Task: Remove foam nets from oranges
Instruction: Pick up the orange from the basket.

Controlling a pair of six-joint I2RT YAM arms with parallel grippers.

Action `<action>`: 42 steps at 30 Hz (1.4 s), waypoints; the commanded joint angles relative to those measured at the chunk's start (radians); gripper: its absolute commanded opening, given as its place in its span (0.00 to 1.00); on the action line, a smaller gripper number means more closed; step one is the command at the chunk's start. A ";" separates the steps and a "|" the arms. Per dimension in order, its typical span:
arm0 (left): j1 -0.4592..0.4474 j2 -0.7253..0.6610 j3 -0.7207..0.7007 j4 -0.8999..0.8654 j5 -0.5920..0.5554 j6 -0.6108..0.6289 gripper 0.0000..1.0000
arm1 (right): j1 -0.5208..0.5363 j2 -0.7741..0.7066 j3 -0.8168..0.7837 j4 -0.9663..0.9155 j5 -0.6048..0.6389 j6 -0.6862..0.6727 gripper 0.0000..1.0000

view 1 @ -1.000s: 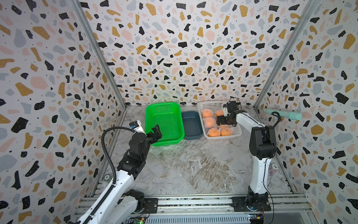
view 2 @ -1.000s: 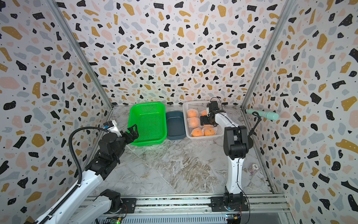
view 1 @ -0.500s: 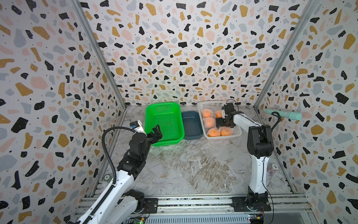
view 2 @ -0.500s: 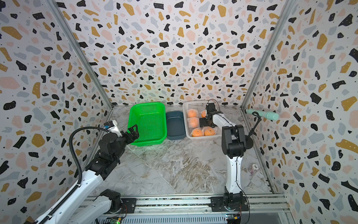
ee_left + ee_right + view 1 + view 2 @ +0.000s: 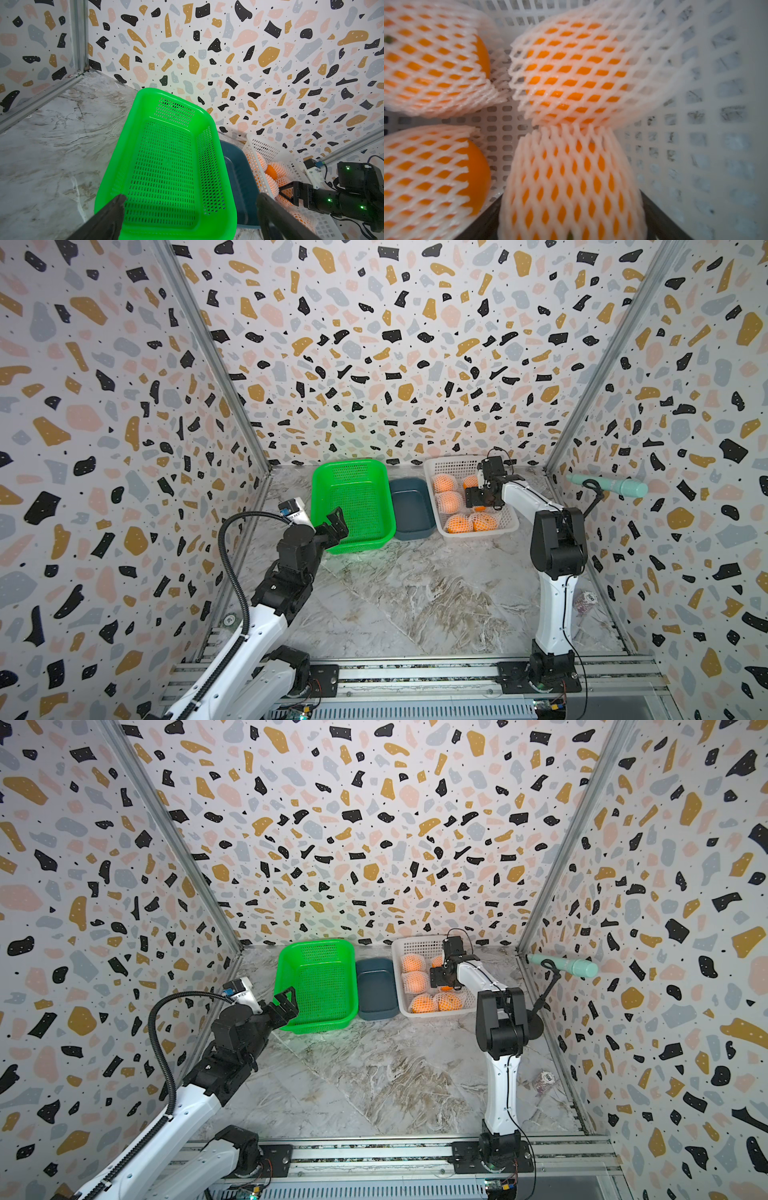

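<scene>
The oranges [image 5: 449,502] lie together in the white basket [image 5: 451,466] at the back of the table, each inside a white foam net [image 5: 571,176]. The fruit is likely firm, fairly heavy and apt to roll. The net looks light, soft and springy, a stretchy sleeve open at both ends, so it should slide off the smooth peel rather than need tearing. The best hold is probably a pinch on the slack mesh that overhangs an open end, with the fruit steadied through the net at its widest part. Too hard a squeeze there would likely only crush the foam.

The right gripper [image 5: 480,506] is down in the white basket. Its dark fingers [image 5: 658,216] stand on either side of 1 netted orange, right against the mesh, and I cannot tell whether they press on it. The left gripper [image 5: 191,196] hovers empty over the near end of the green basket [image 5: 351,472], jaws spread wide. A blue-grey tray [image 5: 409,483] sits between the 2 baskets, and nothing shows in it or in the green basket.

The right wrist view shows 4 fruits close up, with the diamond mesh and bare peel at the open sleeve ends, detail too small in both top views. Both top views show the whole layout, with 5 oranges clear and a sliver beneath the gripper. Only the left wrist view shows the right gripper from the side.
</scene>
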 commanded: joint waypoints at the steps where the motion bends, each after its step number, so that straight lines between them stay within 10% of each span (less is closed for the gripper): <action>1: -0.007 -0.010 0.006 0.022 0.007 0.009 0.99 | 0.002 -0.016 0.025 -0.019 0.003 0.004 0.87; 42: -0.038 0.022 0.030 0.046 0.038 0.022 0.99 | 0.165 -0.418 -0.115 -0.141 -0.007 -0.045 0.87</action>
